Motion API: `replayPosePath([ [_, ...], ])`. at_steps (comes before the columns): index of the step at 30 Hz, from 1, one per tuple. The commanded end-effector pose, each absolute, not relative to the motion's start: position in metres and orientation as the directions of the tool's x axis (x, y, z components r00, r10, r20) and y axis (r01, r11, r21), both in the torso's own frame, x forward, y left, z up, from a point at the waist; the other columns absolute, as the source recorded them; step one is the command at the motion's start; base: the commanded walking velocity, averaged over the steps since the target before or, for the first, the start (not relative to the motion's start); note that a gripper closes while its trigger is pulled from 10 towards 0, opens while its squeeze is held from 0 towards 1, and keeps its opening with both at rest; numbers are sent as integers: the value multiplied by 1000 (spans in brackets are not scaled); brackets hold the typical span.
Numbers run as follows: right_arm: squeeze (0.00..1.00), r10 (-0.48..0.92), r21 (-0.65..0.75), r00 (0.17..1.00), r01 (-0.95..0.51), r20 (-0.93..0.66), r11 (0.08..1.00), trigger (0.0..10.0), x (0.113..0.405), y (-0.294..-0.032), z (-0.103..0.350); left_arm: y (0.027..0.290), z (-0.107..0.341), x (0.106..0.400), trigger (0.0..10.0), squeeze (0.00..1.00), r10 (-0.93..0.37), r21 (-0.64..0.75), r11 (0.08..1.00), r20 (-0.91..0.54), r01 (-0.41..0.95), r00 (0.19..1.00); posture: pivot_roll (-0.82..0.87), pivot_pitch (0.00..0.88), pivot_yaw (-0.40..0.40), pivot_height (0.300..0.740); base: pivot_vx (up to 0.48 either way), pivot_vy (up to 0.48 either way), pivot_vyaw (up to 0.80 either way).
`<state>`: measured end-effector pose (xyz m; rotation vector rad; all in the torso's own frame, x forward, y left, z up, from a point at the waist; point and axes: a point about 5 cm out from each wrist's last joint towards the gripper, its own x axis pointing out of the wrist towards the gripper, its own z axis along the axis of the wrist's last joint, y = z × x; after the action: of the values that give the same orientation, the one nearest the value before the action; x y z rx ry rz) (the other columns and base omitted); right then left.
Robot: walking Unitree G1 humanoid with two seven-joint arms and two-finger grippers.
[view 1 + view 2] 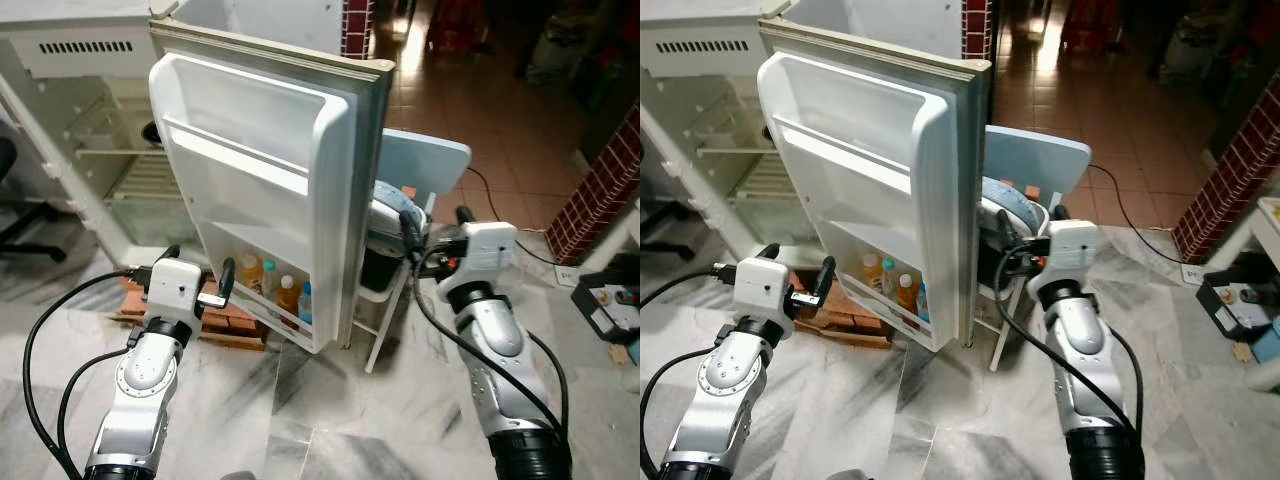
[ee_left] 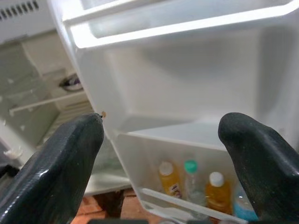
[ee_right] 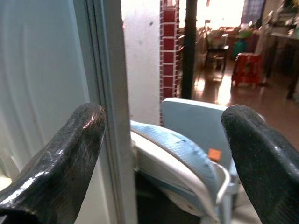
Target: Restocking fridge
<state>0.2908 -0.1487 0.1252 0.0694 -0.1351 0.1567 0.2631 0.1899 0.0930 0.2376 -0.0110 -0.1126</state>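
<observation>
Fridge: your fridge (image 1: 90, 150) stands wide open, its door (image 1: 270, 180) swung toward you.
Stock so far: four bottles (image 1: 280, 285) sit in the door's bottom rack; the racks above look bare, and the wire shelves inside hold little you can make out.
Left end effector (image 1: 222, 290): fingers apart and holding nothing, just in front of the bottom rack.
Right end effector (image 1: 432, 235): fingers spread and empty, beside the door's outer edge, near the blue chair (image 1: 420, 165) behind it.
Supplies: you have no loose item within clear sight; the bundle on the chair is too unclear to name.
Progress: early to middle, judging by the bare racks.
Left to do: fetch more stock, fill the upper racks, shut the door.
</observation>
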Motion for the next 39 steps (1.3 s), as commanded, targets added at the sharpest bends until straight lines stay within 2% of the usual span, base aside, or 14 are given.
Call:
replayPosePath([
  [1, 0, 171, 45, 973, -179, 156, 983, 10000, 291, -144, 128, 189, 96, 266, 10000, 0, -124, 244, 962, 3, 119, 992, 5, 19, 17, 740, 390, -274, 0],
  [6, 0, 177, 46, 972, -186, 157, 981, 10000, 291, -144, 128, 188, 96, 266, 10000, 0, -117, 240, 964, 4, 113, 993, 5, 20, 14, 740, 360, -294, 0],
  [18, 0, 232, 58, 958, -244, 168, 968, 10000, 289, -142, 128, 184, 87, 252, 10000, 0, -98, 223, 969, -26, 101, 995, 12, 23, 12, 740, 0, 0, 0],
  [22, 0, 272, 39, 945, -283, 183, 958, 10000, 288, -138, 131, 180, 83, 246, 10000, 0, -100, 213, 971, -39, 106, 994, 14, 24, 10, 740, 0, 0, 664],
  [30, 0, 281, 40, 942, -292, 184, 955, 10000, 291, -137, 131, 180, 82, 245, 10000, 0, -91, 214, 972, -45, 98, 995, 18, 23, 6, 740, 0, -433, 747],
  [39, 0, 287, 18, 944, -293, 161, 956, 10000, 299, -138, 129, 182, 81, 242, 10000, 0, -75, 224, 971, -53, 85, 996, 23, 22, 8, 740, 0, 0, 376],
])
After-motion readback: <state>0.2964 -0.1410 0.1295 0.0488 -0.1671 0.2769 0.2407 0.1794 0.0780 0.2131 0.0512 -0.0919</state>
